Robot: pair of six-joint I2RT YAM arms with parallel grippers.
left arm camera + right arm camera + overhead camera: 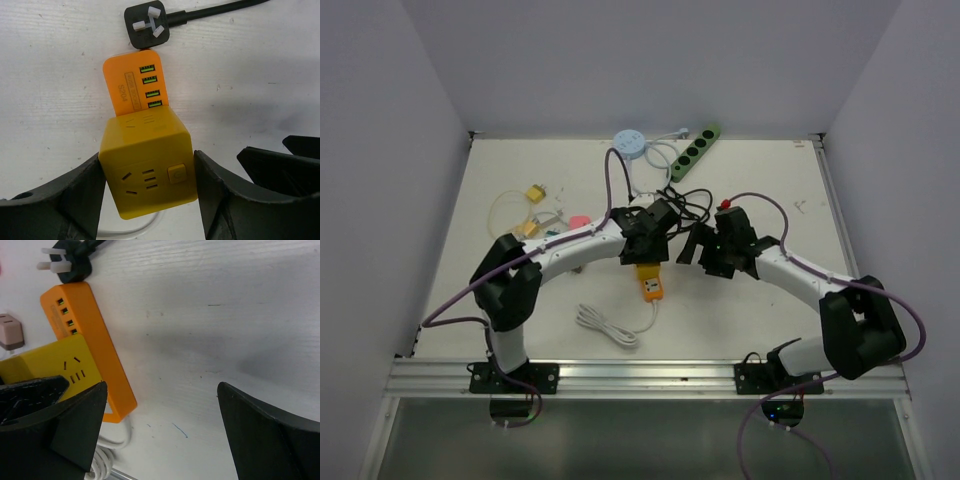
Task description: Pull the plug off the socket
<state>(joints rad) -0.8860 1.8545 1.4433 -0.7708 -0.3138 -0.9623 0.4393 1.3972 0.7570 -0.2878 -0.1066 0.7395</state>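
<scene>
A yellow cube socket (147, 165) with a push button is pinched between the fingers of my left gripper (147, 186), which is shut on it. It stands over the middle of an orange power strip (132, 85) with several USB ports. I cannot tell whether cube and strip are joined. A black three-pin plug (147, 25) lies pins-up on the table at the strip's far end, apart from it. From above, the left gripper (645, 250) covers part of the cube and the strip (648, 287) shows below it. My right gripper (162, 425) is open and empty, right of the strip (95, 340).
A coiled white cable (610, 325) lies near the front edge. A green power strip (695, 152) and a round white socket (630, 143) sit at the back. Small yellow and pink adapters (533, 192) lie at the left. Black cable (695, 205) loops between the arms.
</scene>
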